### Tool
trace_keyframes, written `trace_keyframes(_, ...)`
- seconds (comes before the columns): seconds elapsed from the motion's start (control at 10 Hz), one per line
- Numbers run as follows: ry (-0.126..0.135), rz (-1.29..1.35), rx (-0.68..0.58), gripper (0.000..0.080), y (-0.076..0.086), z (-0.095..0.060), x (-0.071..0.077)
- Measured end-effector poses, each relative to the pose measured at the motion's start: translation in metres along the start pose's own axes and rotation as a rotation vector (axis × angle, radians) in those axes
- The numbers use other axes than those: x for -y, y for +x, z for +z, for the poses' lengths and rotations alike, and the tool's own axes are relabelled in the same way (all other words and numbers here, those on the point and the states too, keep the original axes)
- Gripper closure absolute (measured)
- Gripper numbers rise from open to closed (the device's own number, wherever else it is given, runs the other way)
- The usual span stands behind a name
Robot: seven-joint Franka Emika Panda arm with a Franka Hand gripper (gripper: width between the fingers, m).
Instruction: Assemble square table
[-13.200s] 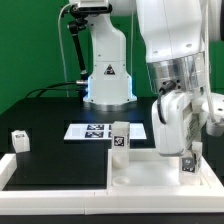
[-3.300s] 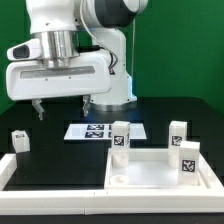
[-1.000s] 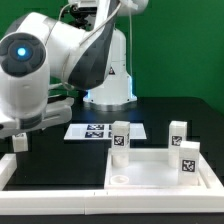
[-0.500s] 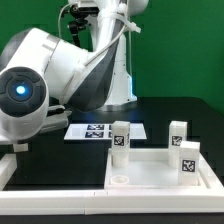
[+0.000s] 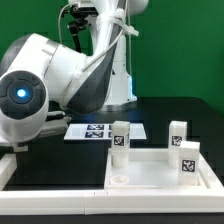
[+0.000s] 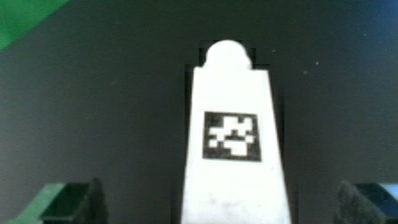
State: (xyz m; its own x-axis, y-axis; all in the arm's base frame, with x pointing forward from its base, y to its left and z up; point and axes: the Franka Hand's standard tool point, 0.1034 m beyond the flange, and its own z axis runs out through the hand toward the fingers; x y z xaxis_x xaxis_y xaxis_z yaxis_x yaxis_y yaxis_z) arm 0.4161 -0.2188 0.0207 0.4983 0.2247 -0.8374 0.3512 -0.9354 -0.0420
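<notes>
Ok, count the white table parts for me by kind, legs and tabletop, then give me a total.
Legs: 4, three upright at the tabletop, one lying under the hand
Tabletop: 1
Total: 5

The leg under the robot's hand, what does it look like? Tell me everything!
The leg is a small white piece, plastic by the look of it, long and narrow with a rounded tip at one end. A black-and-white square tag sits on its flat face. It rests on the black table, seen lengthwise by the wrist camera. The end effector is open, one finger on each side of the leg, with dark gaps showing between, so nothing grips it. In the exterior view the arm hides most of it.
</notes>
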Motion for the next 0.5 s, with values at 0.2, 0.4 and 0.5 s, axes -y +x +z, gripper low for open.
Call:
trace_keyframes(0.2,0.0,0.0,-0.001,0.0249,0.0002,0.0001,-0.0003)
trace_keyframes(0.4,0.0,0.0,0.0,0.0519,0.0001,0.0003,-0.0004)
trace_keyframes(0.5,0.0,0.0,0.0,0.0519,0.0001,0.0003,-0.0004)
